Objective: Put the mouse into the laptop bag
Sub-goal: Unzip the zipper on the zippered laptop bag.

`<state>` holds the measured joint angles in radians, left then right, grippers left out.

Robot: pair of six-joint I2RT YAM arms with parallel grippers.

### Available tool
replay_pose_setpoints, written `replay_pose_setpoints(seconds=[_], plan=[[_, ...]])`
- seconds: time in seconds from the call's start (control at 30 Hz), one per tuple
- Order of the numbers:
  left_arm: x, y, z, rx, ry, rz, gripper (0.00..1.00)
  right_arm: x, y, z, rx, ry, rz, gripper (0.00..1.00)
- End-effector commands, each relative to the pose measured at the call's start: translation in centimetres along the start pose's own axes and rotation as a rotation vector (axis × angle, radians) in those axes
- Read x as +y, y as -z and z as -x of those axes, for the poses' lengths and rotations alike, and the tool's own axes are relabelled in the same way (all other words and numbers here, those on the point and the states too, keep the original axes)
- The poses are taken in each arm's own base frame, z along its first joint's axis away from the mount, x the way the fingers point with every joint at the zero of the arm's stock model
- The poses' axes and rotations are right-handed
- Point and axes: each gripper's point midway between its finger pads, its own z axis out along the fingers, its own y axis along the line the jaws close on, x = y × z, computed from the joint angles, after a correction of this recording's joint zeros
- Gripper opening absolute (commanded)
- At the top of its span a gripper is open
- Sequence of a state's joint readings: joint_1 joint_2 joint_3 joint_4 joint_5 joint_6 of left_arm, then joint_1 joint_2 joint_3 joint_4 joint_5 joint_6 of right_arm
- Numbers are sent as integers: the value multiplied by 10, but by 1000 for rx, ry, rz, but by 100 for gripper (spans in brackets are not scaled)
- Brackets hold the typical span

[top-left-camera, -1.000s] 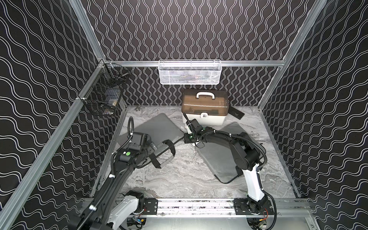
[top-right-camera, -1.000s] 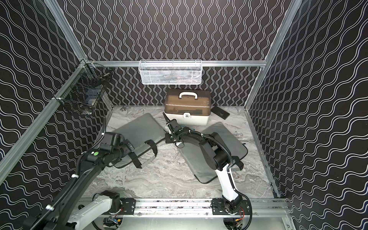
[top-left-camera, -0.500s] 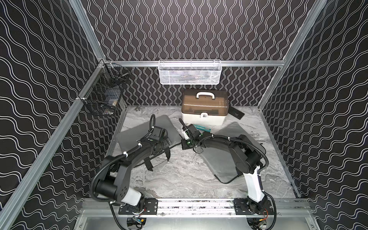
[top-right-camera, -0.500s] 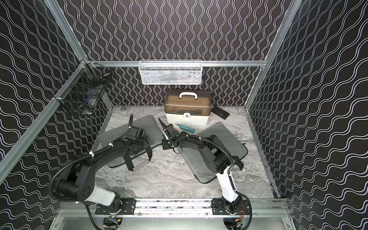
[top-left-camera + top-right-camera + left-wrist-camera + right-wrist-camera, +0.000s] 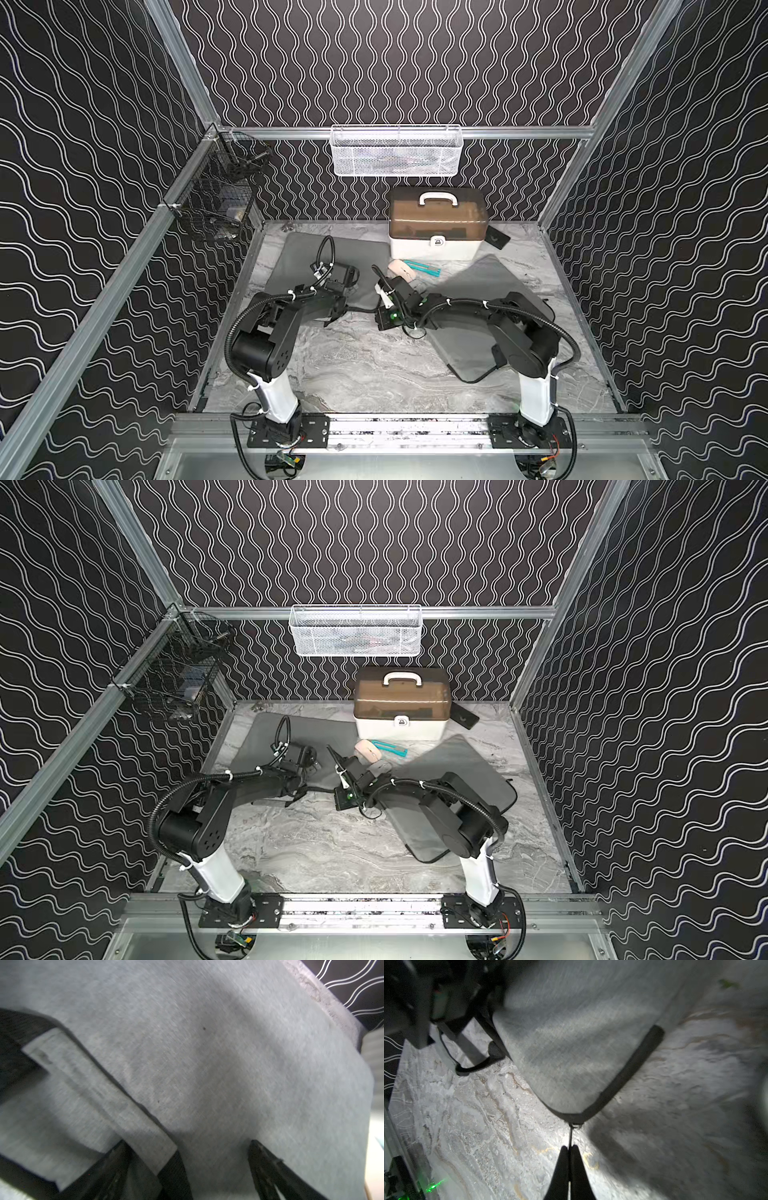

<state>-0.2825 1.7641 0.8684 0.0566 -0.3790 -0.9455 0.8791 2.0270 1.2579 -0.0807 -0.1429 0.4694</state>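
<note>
laptop bag (image 5: 299, 257) grey | mouse (image 5: 402, 269) pale pink | table (image 5: 374, 365) grey marbled | walls (image 5: 395, 62) black, white waves

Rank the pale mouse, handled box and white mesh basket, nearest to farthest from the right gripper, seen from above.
1. pale mouse, just behind the right gripper.
2. handled box, farther back.
3. white mesh basket, hung high at the very back.
</note>
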Motion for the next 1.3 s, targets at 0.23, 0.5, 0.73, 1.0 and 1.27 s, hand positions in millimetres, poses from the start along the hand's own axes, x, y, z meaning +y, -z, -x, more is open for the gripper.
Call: replay_pose_setpoints(seconds=[0.23,0.5,0.73,1.0,1.27], plan=[[34,35,-37,158,26,67,94,4,-24,10,36,-95,-6,0],[80,102,17,-15,56,149,99,-67,-7,16,-11,-227,-144,0],[169,128,53,-78,238,203,99,-121,-3,36,-9,-297,-238,0],[185,62,37,104,394,68,98,-139,-7,57,6,-300,-288,0],[174,35,45,69,432,-36,98,-133,-3,63,10,-251,-273,0]])
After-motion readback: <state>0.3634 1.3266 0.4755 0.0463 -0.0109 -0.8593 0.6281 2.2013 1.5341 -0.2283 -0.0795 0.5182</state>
